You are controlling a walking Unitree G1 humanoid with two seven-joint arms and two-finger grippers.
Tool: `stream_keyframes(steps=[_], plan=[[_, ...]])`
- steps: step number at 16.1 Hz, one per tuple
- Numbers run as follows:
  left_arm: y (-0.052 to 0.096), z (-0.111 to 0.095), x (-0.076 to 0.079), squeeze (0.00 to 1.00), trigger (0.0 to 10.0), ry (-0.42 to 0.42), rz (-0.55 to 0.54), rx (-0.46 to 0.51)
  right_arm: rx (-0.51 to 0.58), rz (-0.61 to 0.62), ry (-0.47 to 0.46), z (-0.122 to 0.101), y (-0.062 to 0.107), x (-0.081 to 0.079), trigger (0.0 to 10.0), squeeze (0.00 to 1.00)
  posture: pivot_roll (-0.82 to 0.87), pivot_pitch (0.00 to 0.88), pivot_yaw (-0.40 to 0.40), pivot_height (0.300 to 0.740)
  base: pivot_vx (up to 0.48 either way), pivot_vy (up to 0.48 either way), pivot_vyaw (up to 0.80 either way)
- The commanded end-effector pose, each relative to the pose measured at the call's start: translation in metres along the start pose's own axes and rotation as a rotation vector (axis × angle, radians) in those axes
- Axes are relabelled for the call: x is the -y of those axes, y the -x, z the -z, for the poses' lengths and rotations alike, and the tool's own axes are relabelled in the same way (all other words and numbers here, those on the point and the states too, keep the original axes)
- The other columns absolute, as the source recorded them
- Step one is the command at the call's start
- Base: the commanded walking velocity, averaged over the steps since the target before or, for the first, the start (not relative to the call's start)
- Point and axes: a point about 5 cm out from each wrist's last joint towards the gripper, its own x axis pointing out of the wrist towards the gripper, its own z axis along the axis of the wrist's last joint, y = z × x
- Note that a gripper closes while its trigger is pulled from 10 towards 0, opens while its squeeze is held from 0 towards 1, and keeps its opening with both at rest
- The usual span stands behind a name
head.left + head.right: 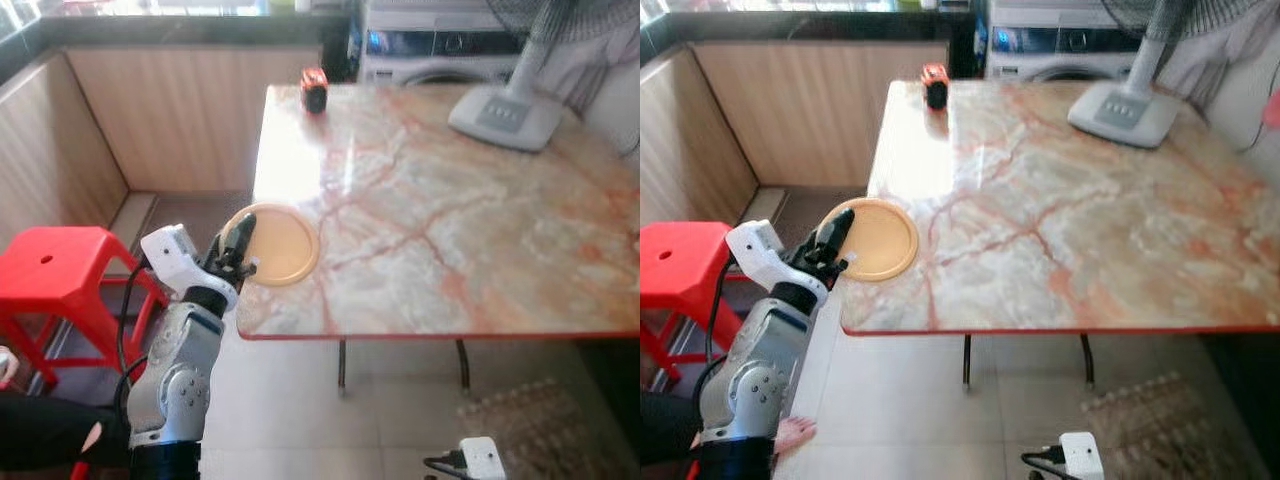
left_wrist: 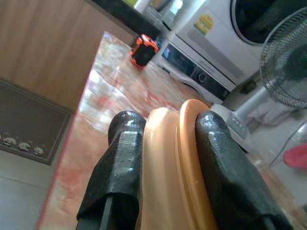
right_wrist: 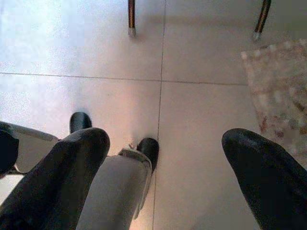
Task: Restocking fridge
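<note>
A round orange plate is held in the air above the near left corner of the marble table, its rim reaching past the table's left edge. My left gripper comes in from the left side and is shut on that rim. In the left wrist view the two black fingers press on either side of the plate's edge. My right gripper hangs low over the tiled floor, open, with nothing between its fingers.
A small orange-and-black object stands at the table's far left corner. A fan base sits at the far right, with a washing machine behind. A red stool stands to my left. A rug lies under the table's right side.
</note>
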Motion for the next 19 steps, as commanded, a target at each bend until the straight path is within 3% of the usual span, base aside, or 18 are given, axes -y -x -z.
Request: stream_keyframes(steps=[1, 3, 19], plan=[[-0.0003, -0.0027, 0.0025, 0.0, 10.0, -0.01, 0.01, 0.014, 0.005, 0.016, -0.013, 0.0005, 0.0012, 0.0037, 10.0, 0.0, -0.04, 0.006, -0.001, 0.74, 0.0, 0.0, 0.0], [-0.0004, -0.0029, 0.0023, 0.0, 10.0, -0.012, 0.009, 0.013, 0.001, 0.017, -0.008, 0.0005, 0.0011, 0.0038, 10.0, 0.0, -0.04, 0.006, -0.001, 0.74, 0.0, 0.0, 0.0], [-0.0007, 0.0008, 0.009, 0.0, 10.0, -0.034, 0.044, -0.003, -0.026, 0.001, 0.008, 0.0016, 0.0009, 0.0033, 10.0, 0.0, -0.04, 0.0, -0.003, 0.74, 0.0, 0.0, -0.8]])
